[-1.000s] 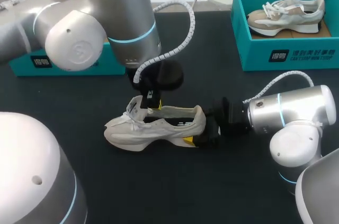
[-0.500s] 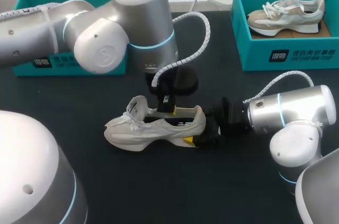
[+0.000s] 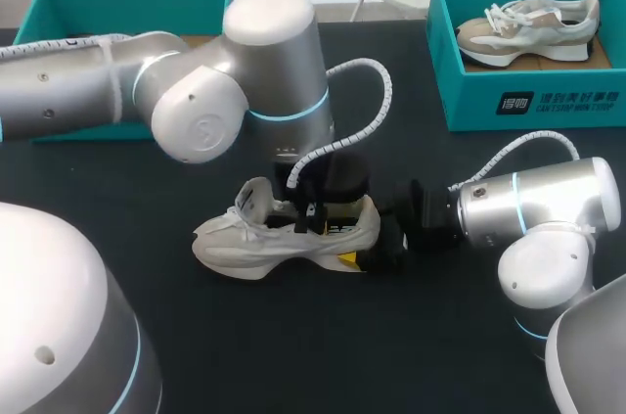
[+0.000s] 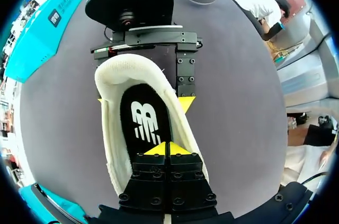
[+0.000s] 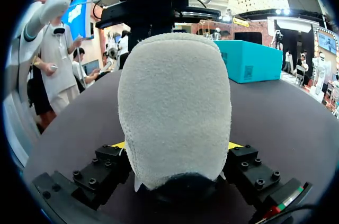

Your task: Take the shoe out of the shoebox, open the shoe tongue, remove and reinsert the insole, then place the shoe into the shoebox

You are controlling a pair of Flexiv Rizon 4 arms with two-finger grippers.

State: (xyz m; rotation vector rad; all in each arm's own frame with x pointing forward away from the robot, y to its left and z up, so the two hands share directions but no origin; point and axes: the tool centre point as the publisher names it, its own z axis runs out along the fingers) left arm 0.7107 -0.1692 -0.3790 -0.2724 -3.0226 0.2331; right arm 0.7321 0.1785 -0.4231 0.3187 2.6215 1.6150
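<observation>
Left gripper [image 4: 165, 149] is seen closed over the shoe's [image 4: 110, 139] black insole [image 4: 144, 121], heel clamped ahead by right gripper [image 4: 143, 100].

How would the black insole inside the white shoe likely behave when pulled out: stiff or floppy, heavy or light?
The insole looks thin and follows the curved inside of the shoe, so it probably flops when lifted. It is likely light too. It fits snugly against the walls, so it may drag; the right gripper clamping the heel should steady the shoe.

Fuzzy cloth shoe [image 5: 175, 107], matt black insole [image 4: 144, 123], matt dark table [image 3: 293, 355]
</observation>
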